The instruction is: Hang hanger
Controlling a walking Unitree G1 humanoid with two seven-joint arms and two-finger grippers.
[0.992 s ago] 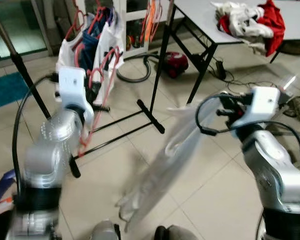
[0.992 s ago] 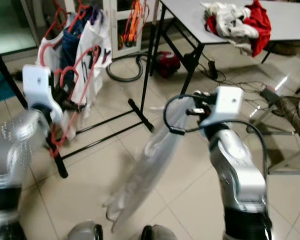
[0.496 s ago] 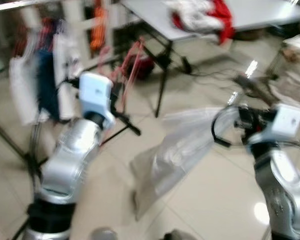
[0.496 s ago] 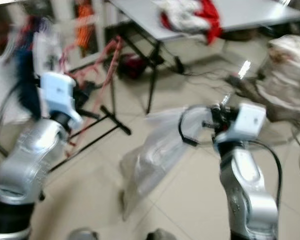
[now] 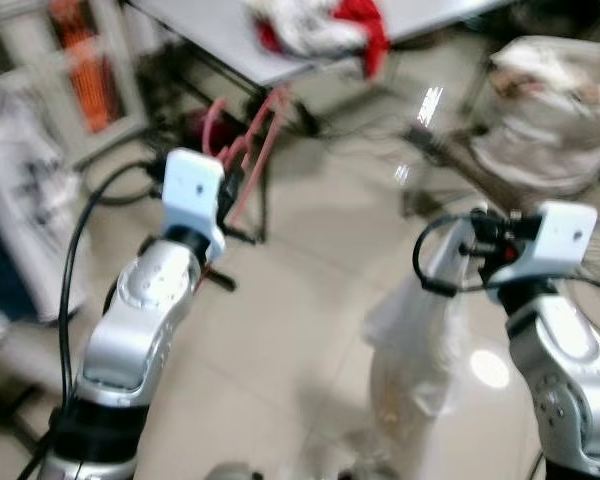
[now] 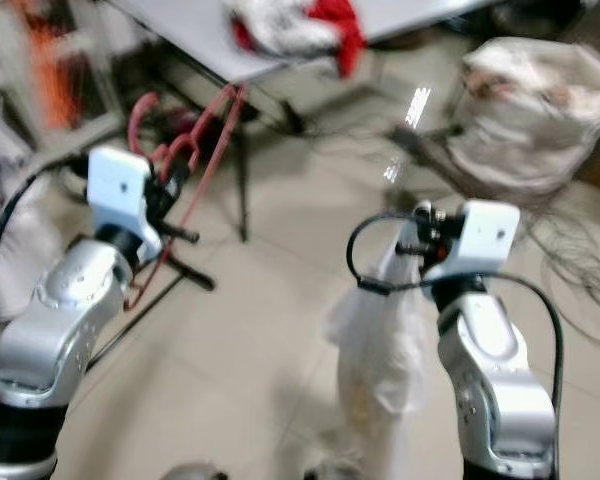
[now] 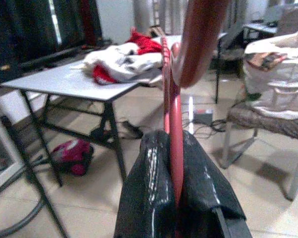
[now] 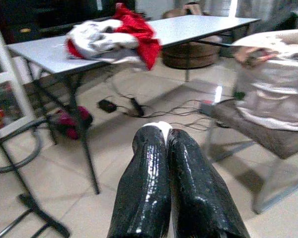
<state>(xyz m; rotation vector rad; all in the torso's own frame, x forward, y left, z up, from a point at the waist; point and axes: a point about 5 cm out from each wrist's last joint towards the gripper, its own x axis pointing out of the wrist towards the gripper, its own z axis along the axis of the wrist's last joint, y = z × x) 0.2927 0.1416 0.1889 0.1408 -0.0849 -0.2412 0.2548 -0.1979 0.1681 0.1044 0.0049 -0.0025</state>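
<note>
Left wrist view shows the left gripper best: its two black fingers are pressed together on a thin red hanger, which stands up between them. The top of the hanger curves out of the picture, so its hook is cut off. It is a smooth, shiny, pinkish red bar.

In the left eye view the whole picture is blurry. The hanger shows as a pale red shape in front of the left arm, held up in the air near the leg of the tabletop. Its exact outline is hard to make out.

On the tabletop lies a pile of clothes, white and red. Under it on the floor there is a dark red thing, maybe a vacuum cleaner, but it is too fuzzy to be sure.

The right gripper has its fingers closed tight, with a bit of white stuff pinched at the tips. In the right eye view a white garment hangs down from it toward the floor. The bottom of the garment is blurred.

A big white bundle sits on a chair beyond the right arm. Cables lie on the floor near it.
</note>
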